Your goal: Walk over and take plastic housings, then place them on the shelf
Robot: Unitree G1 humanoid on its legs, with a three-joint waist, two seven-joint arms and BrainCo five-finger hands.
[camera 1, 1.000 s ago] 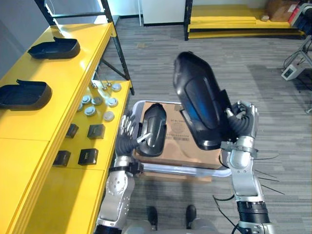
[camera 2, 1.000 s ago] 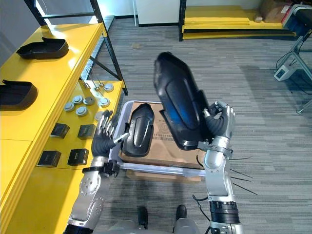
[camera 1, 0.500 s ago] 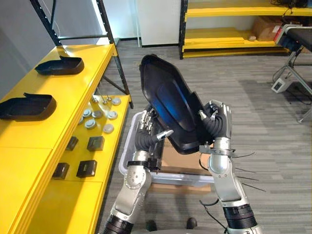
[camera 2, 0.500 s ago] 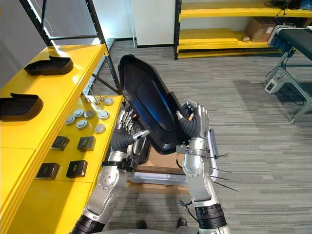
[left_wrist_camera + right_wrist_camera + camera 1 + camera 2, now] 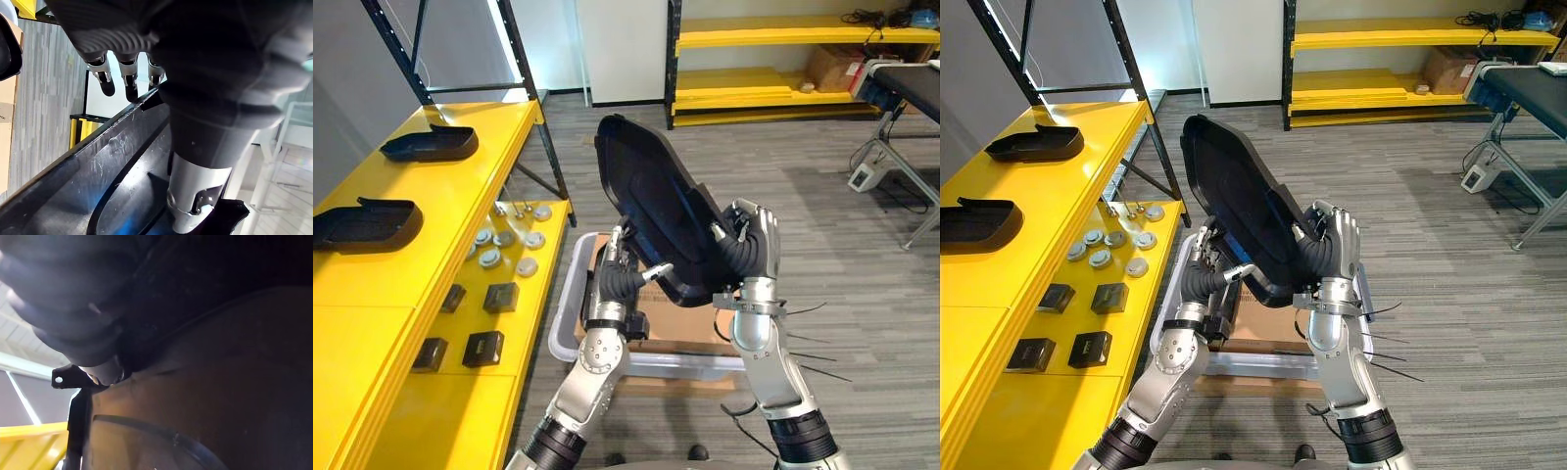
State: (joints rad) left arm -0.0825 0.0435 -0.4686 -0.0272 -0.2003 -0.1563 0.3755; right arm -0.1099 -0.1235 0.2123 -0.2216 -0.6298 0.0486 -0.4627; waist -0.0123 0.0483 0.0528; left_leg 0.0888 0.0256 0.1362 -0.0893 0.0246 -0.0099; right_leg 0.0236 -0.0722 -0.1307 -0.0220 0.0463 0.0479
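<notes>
Gripping the housing point(image 5: 651, 201), right hand point(image 5: 751, 257) curls round it; left hand point(image 5: 618, 284) rests open against it; left wrist view shows thumb inside.

right hand point(image 5: 753, 251): dark ribbed cover, silver-grey arm point(image 5: 759, 338)

The room is bright and evenly lit, with only soft shadows on the grey floor point(image 5: 832, 264). A white light strip point(image 5: 497, 20) on the rack upright throws pale glare over the far end of the yellow shelf point(image 5: 431, 196). The housing point(image 5: 656, 215) reads as a flat dark mass with a faint sheen. The right wrist view is very dim, perhaps lit only from behind. In the left wrist view a bright backdrop silhouettes the housing's rim.
</notes>
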